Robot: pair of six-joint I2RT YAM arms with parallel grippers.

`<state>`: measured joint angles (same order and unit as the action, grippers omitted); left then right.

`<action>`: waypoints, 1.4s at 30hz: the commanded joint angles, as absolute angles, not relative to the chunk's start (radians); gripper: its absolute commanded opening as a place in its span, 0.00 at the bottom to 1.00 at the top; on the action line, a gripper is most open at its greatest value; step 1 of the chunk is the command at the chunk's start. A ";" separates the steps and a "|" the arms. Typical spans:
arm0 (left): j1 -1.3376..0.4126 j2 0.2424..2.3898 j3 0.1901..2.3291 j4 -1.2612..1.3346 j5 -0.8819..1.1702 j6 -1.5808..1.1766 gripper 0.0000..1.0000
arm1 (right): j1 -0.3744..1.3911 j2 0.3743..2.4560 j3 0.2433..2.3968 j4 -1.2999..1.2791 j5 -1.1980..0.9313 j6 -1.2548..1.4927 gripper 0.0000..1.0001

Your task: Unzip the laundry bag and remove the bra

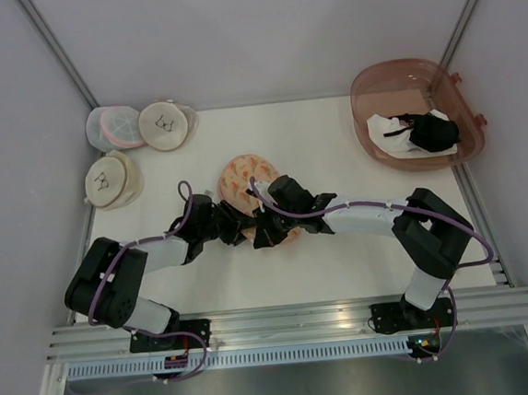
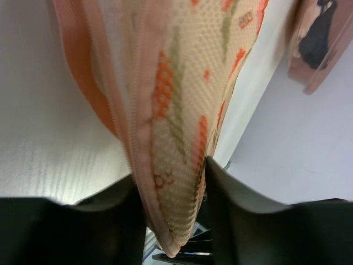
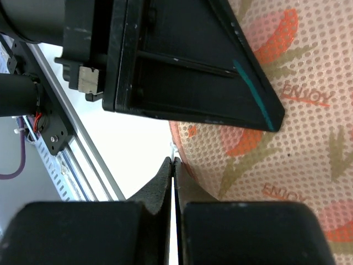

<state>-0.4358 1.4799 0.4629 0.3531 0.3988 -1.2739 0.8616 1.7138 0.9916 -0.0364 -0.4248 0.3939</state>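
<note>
The peach laundry bag [image 1: 244,175] with its carrot prints lies mid-table, and both grippers meet at its near end. My left gripper [image 1: 245,225] is closing on that end: in the left wrist view the mesh and zip seam of the bag [image 2: 176,138] fill the gap between the fingers of the gripper [image 2: 170,172]. My right gripper [image 1: 267,234] [image 3: 173,161] is shut beside the edge of the bag [image 3: 298,138], with a small white zip pull [image 3: 173,148] pinched at its tips. The left gripper's black body [image 3: 182,61] hangs just above. The bra is hidden.
Two round cream pouches [image 1: 164,125] [image 1: 112,178] and a pink-trimmed mesh pouch [image 1: 114,127] sit at the back left. A brown tub [image 1: 410,72] at the back right holds a black garment [image 1: 434,132] and white cloth [image 1: 390,131]. An aluminium rail [image 1: 293,320] borders the near edge.
</note>
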 commanded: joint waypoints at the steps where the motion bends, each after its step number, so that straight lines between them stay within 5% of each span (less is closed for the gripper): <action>1: -0.437 1.491 0.483 0.433 0.373 -1.290 0.39 | 0.867 1.669 1.003 -0.044 -0.397 0.367 0.00; 3: -0.437 1.503 0.500 0.423 0.368 -1.276 0.18 | 0.867 1.657 1.003 -0.075 -0.365 0.353 0.01; 6: -0.436 1.523 0.529 0.403 0.371 -1.259 0.03 | 0.865 1.646 1.002 -0.119 -0.324 0.342 0.00; 22: -0.327 1.609 0.682 0.272 0.491 -1.053 0.02 | 0.867 1.707 0.979 -0.367 -0.158 0.311 0.01; 32: -0.324 1.697 0.833 0.063 0.657 -0.792 0.02 | 0.821 1.776 1.074 -0.466 0.296 0.344 0.00; 42: -0.324 1.758 0.867 0.006 0.761 -0.673 0.02 | 0.747 1.778 1.112 -0.456 0.485 0.344 0.00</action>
